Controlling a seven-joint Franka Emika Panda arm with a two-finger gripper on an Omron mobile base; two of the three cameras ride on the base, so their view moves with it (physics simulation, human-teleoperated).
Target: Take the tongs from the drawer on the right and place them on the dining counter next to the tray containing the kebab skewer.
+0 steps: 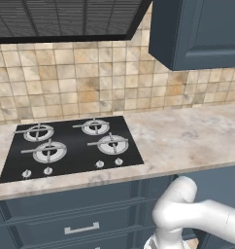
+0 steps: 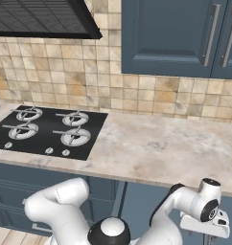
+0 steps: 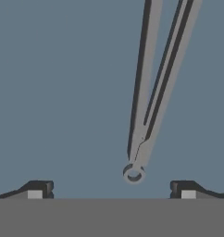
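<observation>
The slim grey tongs [image 3: 153,88] lie on the flat blue-grey floor of the drawer [image 3: 63,92]. Their joined end, with a small ring, points toward my hand, and the two thin arms run away from it toward the top of the hand view. My gripper [image 3: 111,189] hovers over that ringed end and is open, one dark fingertip [image 3: 40,188] on each side, with nothing between them. From the right base camera, my hand [image 2: 206,221] hangs low beneath the worktop's front edge at the right. The dining counter and the tray are out of view.
A stone worktop [image 2: 156,148] carries a black hob [image 1: 71,146] on its left part. Below it are navy drawers, one with a silver bar handle [image 1: 81,227]. Navy wall cabinets [image 2: 180,33] and a dark hood [image 1: 61,19] hang above.
</observation>
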